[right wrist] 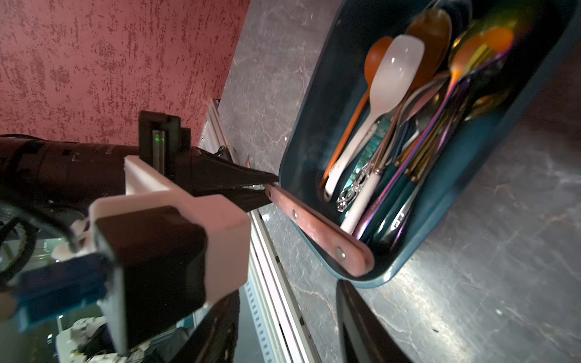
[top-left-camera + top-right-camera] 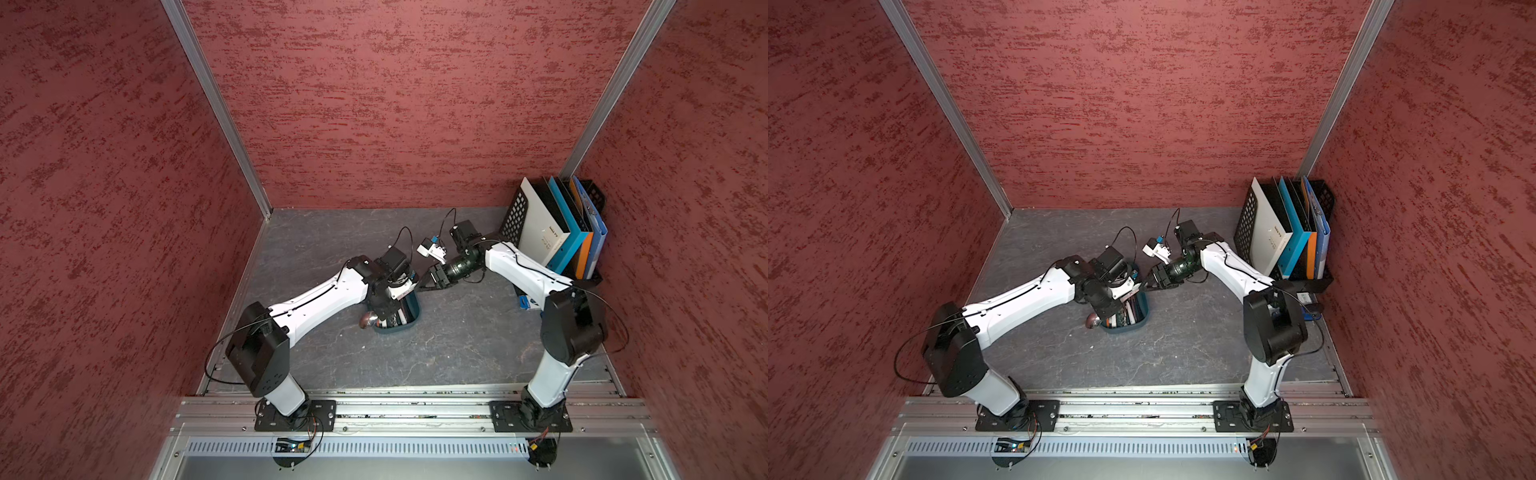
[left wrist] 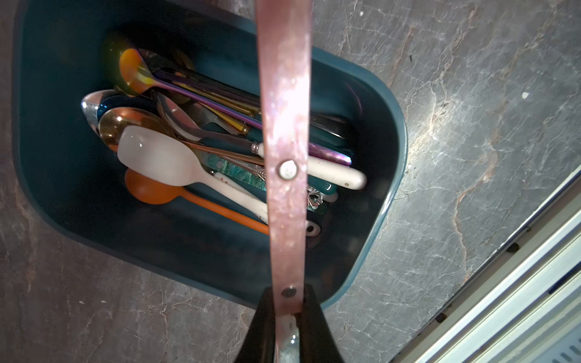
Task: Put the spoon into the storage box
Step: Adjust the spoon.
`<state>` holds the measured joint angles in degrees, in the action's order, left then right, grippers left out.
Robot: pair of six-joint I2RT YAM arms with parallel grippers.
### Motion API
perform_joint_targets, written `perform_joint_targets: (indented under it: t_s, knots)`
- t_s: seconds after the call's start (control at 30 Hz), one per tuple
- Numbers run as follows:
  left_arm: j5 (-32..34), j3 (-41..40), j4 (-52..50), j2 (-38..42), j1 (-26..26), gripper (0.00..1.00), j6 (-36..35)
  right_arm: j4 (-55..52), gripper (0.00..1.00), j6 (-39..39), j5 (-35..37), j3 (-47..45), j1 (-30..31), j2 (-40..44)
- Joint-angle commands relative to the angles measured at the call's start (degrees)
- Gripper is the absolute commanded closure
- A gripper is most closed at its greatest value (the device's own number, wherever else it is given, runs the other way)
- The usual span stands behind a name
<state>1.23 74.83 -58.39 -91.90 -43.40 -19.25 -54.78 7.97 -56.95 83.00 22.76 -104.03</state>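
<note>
The spoon (image 3: 284, 125) is gripped at its neck by the left claw (image 3: 287, 303), whose jaws are closed on the metal. The wooden handle is pointed forward from the fingertips, across the storage box (image 3: 390, 125), which lies below and ahead of the claw. In a top view the bowl (image 2: 368, 320) is seen behind the claw, outside the rim. The placing step is judged to be in hand — nothing is released yet. The right claw (image 2: 428, 284) is held open and empty, just beside the left one. Next, the spoon should be taken by the handle in the right claw before the left claw lets go — otherwise it may be left across the rim.
</note>
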Motion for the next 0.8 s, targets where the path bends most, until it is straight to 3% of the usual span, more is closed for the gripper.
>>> perform_joint_targets:
  t_s: [0.0, 0.2, 0.4, 0.53, 0.77]
  knots:
    - [-1.2, -1.0, 3.1, 2.9, -1.1, 1.0, -5.2, -6.8, 0.49, 4.3, -2.2, 1.8, -0.2, -1.1]
    - [-2.7, -1.5, 3.3, 4.4, -1.3, 1.0, -7.3, -5.5, 0.47, 4.2, -0.6, 0.2, -0.7, -0.8]
    - [-4.9, -2.4, 3.4, 5.5, -1.6, 1.0, -8.7, -3.5, 0.5, 3.5, -5.0, -0.4, -1.3, -0.9]
    - [-5.8, -2.7, 3.4, 5.5, -2.1, 1.0, -9.5, -3.0, 0.54, 3.0, -6.9, -0.7, -1.3, -1.6]
    - [-4.0, -2.6, 4.0, 4.5, -2.3, 1.0, -10.3, -5.6, 0.72, 4.9, -12.3, -0.7, -1.2, -2.9]
